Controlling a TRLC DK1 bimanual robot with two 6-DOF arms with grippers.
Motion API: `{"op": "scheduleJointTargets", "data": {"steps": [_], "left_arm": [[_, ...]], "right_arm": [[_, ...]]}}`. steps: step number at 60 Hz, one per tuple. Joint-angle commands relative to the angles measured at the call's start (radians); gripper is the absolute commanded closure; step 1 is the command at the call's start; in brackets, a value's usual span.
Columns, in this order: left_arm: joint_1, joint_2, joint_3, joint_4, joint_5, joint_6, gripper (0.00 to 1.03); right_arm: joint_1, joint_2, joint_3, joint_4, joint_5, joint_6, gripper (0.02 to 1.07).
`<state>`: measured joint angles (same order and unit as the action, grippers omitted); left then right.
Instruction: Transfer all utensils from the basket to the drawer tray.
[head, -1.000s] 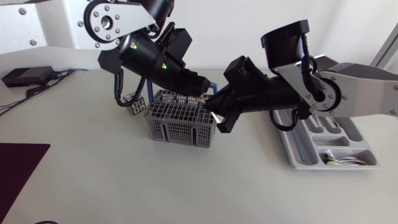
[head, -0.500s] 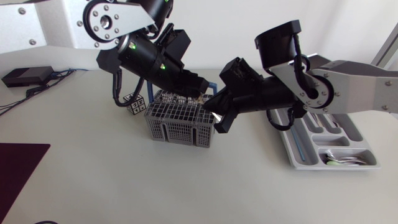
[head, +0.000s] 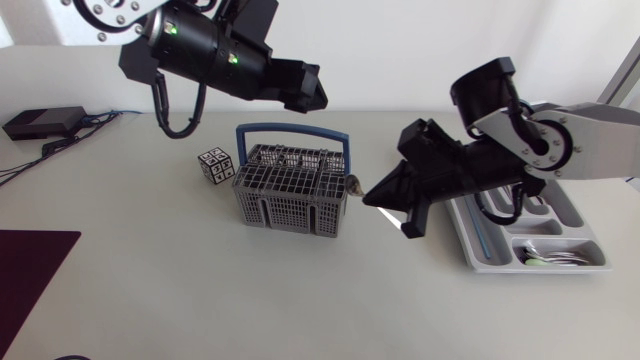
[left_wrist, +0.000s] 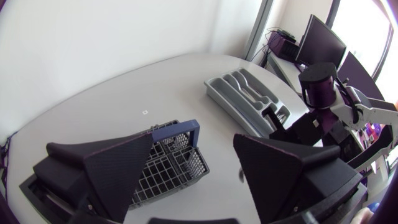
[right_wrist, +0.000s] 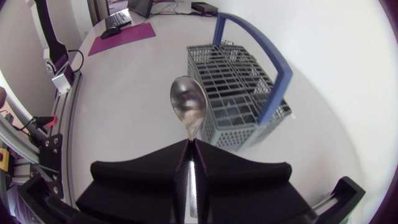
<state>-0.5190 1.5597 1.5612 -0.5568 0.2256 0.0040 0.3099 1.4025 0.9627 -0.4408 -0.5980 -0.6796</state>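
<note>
A metal spoon sticks out ahead of my right gripper, which is shut on its handle. In the head view this gripper hangs just right of the grey wire basket with its blue handle, the spoon's bowl near the basket's corner. Utensils inside the basket are hard to make out. My left gripper is raised above and behind the basket. In its own view the left gripper stands open and empty, the basket far below. The grey drawer tray lies at the right.
The tray's nearest compartment holds a few utensils. A small black-and-white marker cube stands left of the basket. A black box with cables sits at the far left, a dark purple mat at the front left.
Both grippers met over the basket before. My left gripper has opened and risen up and away. My right gripper, shut on the spoon, has drawn back to the right toward the tray.
</note>
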Motion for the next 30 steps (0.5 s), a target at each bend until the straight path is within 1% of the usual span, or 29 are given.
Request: {"op": "scheduleJointTargets", "data": {"steps": [1,5,11,17,19,21,24,26,30], "left_arm": [[0.037,-0.024,-0.033,0.006,-0.012,0.04,0.05],[0.056,-0.03,-0.058,0.008,-0.017,0.06,0.05],[0.085,-0.046,-0.095,0.009,-0.065,0.097,0.05],[0.125,-0.064,-0.132,0.028,-0.098,0.126,0.05],[0.136,-0.07,-0.141,0.037,-0.104,0.133,0.05],[0.149,-0.078,-0.162,0.052,-0.118,0.145,0.05],[0.163,-0.086,-0.185,0.061,-0.143,0.16,0.05],[0.172,-0.09,-0.201,0.07,-0.143,0.166,0.05],[0.183,-0.099,-0.239,0.098,-0.152,0.185,0.05]], "right_arm": [[-0.088,-0.017,-0.032,-0.058,-0.037,-0.136,1.01],[-0.181,-0.014,-0.025,-0.151,-0.068,-0.267,1.01],[-0.318,-0.002,-0.015,-0.266,-0.077,-0.457,1.01],[-0.471,0.052,0.019,-0.407,-0.068,-0.704,1.01],[-0.514,0.073,0.033,-0.438,-0.063,-0.758,1.01],[-0.592,0.122,0.07,-0.498,-0.056,-0.862,1.01],[-0.681,0.179,0.113,-0.555,-0.04,-0.974,1.01],[-0.726,0.211,0.139,-0.578,-0.023,-1.032,1.01],[-0.81,0.268,0.179,-0.573,0.007,-1.117,1.01]]}}
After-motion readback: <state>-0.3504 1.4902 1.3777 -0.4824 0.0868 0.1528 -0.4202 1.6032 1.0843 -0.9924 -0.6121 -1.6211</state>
